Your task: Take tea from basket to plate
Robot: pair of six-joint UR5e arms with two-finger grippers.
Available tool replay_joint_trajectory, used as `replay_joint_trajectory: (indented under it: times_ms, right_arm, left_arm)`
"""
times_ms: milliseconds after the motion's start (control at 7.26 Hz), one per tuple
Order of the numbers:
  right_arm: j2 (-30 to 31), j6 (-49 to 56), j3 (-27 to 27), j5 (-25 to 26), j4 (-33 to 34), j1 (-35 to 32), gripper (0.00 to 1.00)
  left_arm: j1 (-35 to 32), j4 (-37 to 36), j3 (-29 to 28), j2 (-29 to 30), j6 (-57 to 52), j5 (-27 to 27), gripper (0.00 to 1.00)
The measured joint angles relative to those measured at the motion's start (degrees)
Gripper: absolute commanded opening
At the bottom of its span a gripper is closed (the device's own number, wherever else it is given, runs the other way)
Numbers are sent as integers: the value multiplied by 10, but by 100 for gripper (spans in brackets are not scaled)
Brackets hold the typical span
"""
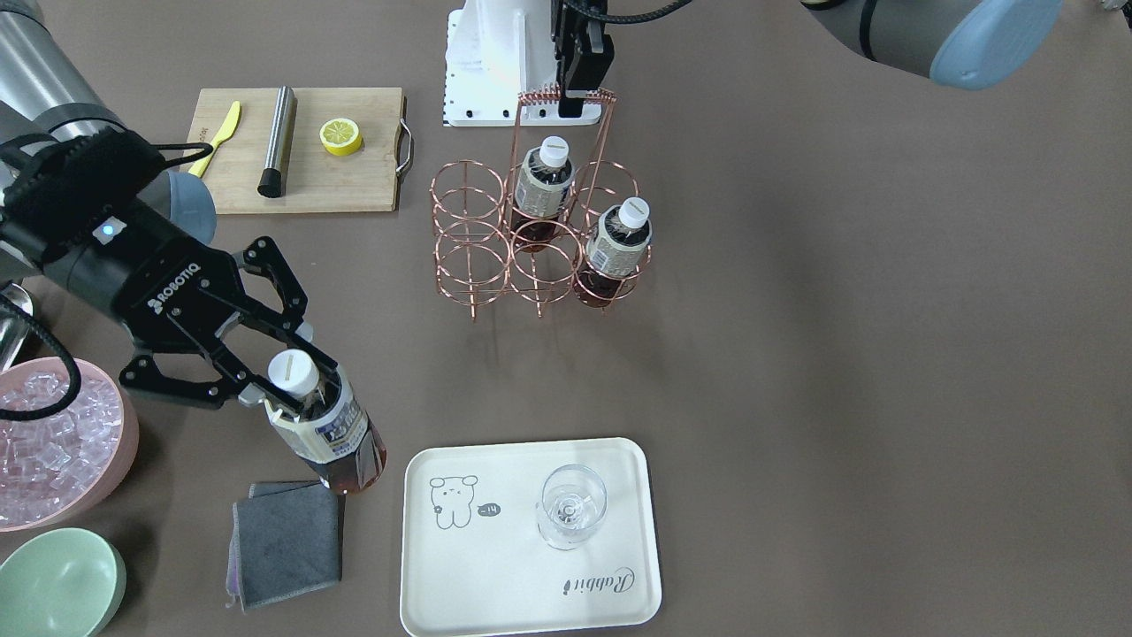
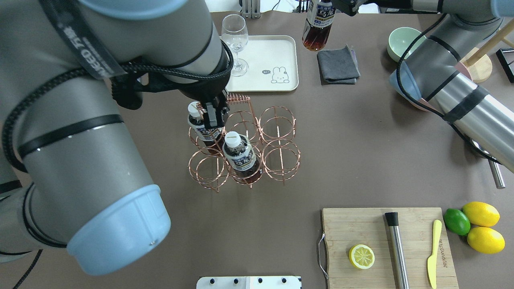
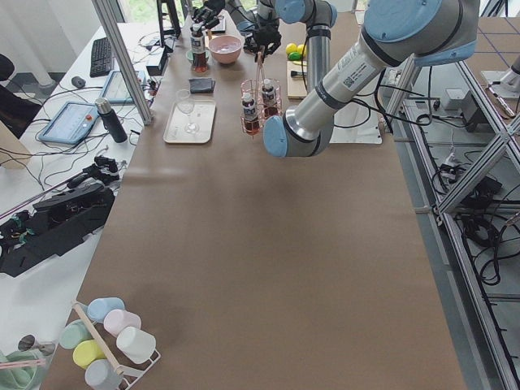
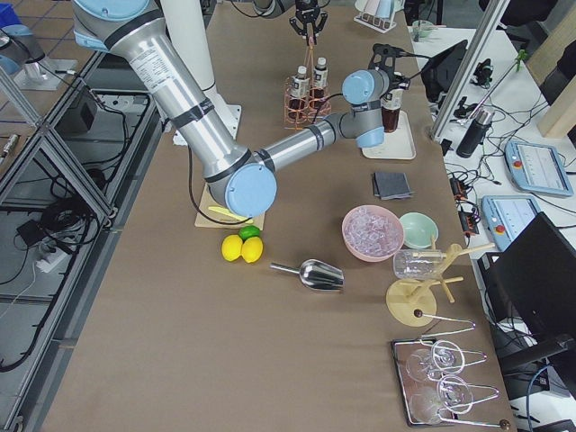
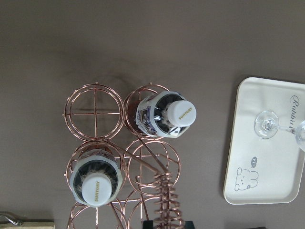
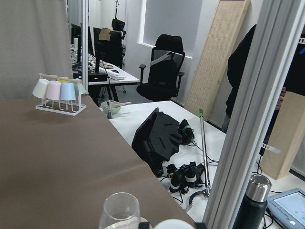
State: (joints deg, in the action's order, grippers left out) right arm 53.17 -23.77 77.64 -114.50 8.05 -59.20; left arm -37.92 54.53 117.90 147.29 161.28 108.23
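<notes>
My right gripper (image 1: 299, 387) is shut on the neck of a tea bottle (image 1: 336, 438). It holds the bottle tilted above the table, just left of the plate (image 1: 495, 566) and over the grey cloth's corner. The bottle also shows in the overhead view (image 2: 319, 26) beyond the plate (image 2: 277, 50). The basket (image 1: 469, 257) holds two more tea bottles (image 1: 541, 181) (image 1: 619, 241). My left gripper (image 1: 579, 99) is shut on the top of the basket's coiled handle (image 5: 164, 200). A stemmed glass (image 1: 572, 506) stands on the plate.
A grey cloth (image 1: 287, 540) lies left of the plate. A pink bowl of ice (image 1: 53, 442) and a green bowl (image 1: 57, 584) stand at the left. A cutting board (image 1: 354, 181) carries a lemon half, a steel rod and a yellow knife.
</notes>
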Motion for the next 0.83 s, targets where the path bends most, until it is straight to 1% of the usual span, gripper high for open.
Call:
replay_joint_trajectory:
  times_ms: [138,413,551,826]
  right_arm:
    - [-20,0,-35,29,-1,8,0]
    - [-57,0,-98,108,-4,41,0]
    - [-75,0,-128,142,-5,59,0]
    - [-108,-1,-198,198,-35,100,0]
  left_arm:
    - [-14,-27,22,-25,-44,21,0]
    - [-47,-72,85,-97,-161,37,0]
    - [-78,-82,99,-129,-227,52,0]
    - [-174,-86,100,-190,-346,89,0]
